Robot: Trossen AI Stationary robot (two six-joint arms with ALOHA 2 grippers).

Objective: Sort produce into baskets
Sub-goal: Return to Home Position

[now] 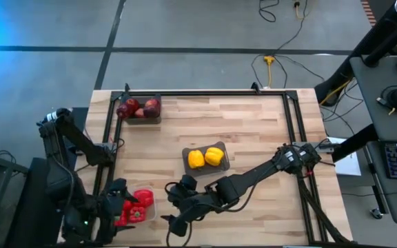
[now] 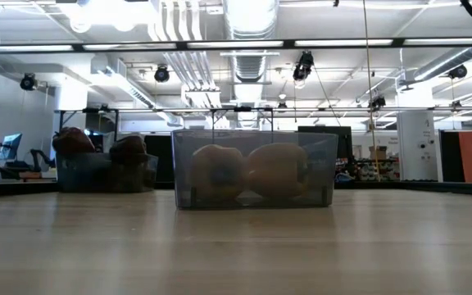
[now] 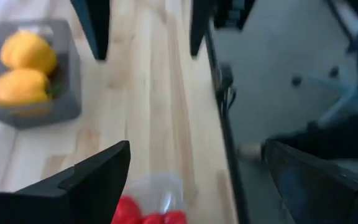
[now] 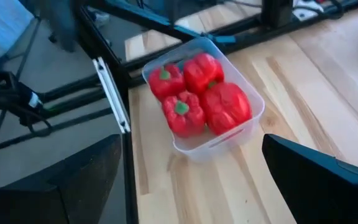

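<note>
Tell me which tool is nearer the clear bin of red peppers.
Left. The left tool hangs open over the edge of the clear bin. The right tool, also open, is beside the bin with a gap between them.

A light wooden table (image 1: 253,124), edged by black rails (image 1: 205,93), carries three bins set well apart: a dark grey bin (image 1: 143,121) in the high view's upper left corner, a second grey bin (image 1: 205,170) near the middle, and a clear bin (image 1: 151,203) at the lower left edge
</note>
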